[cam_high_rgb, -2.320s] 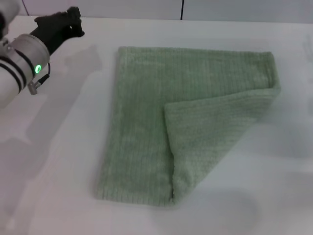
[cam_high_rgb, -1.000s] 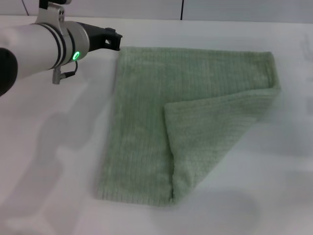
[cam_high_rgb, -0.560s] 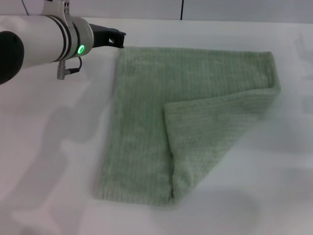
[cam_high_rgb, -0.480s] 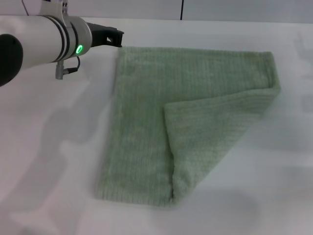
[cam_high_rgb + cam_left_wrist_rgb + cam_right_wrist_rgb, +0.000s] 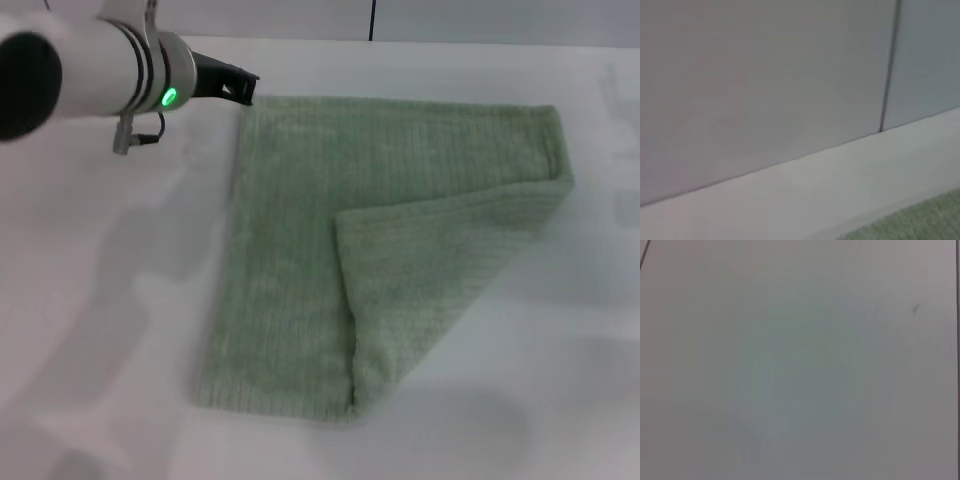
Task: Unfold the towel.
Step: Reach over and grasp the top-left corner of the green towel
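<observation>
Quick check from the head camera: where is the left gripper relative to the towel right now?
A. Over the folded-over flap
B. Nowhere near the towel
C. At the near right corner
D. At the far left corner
D: the left gripper sits at the far left corner of the towel, well away from the folded flap.
</observation>
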Controlling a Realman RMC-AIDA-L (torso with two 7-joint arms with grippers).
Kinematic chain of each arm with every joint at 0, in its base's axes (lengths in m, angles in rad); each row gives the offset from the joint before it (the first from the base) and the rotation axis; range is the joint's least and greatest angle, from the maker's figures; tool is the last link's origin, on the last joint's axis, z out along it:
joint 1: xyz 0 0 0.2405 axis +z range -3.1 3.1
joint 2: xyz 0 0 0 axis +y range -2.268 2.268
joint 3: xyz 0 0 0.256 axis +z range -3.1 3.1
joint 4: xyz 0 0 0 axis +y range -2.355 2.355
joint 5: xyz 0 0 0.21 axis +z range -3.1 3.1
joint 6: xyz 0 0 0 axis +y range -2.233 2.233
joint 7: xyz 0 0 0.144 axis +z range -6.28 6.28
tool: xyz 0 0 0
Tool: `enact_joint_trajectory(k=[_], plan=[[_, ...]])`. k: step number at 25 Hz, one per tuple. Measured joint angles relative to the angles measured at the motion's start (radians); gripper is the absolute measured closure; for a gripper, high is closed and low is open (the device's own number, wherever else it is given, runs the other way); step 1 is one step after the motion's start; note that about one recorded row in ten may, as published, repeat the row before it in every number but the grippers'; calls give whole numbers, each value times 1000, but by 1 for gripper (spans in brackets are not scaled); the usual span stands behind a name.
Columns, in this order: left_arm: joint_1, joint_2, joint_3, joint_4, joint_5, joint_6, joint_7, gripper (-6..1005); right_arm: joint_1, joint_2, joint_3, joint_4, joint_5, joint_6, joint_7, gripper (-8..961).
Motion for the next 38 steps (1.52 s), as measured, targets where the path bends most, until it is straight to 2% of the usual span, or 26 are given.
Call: enact_joint_trajectory(k=[2,8,14,17,18,21,28,38], plan=[[-14,1,-13,10,-1,-11,-16,1000,1,0,0,0,0,0,0,238],[24,-1,-3,-6,-4,67,-14,1000,3,-1,0,0,-1,1,-1,238],[18,2,0,24,-42,66,6,1000,2,-2,0,0,-1,1,-2,238],[14,4,-10,54,-121,64,68,1001,1,-2,0,0,-1,1,-2,238],[6,5,-19,81,-194,58,127,1001,1,-2,0,0,-1,1,-2,238],[4,3,-19,102,-240,68,182,1001,1,-2,0,-1,-1,2,-2,237],[10,-2,-8,179,-272,192,204,1001,2,-2,0,-1,-5,2,-2,237],[-57,-4,55,362,-296,352,206,1001,2,-1,0,-2,-12,3,-2,237]])
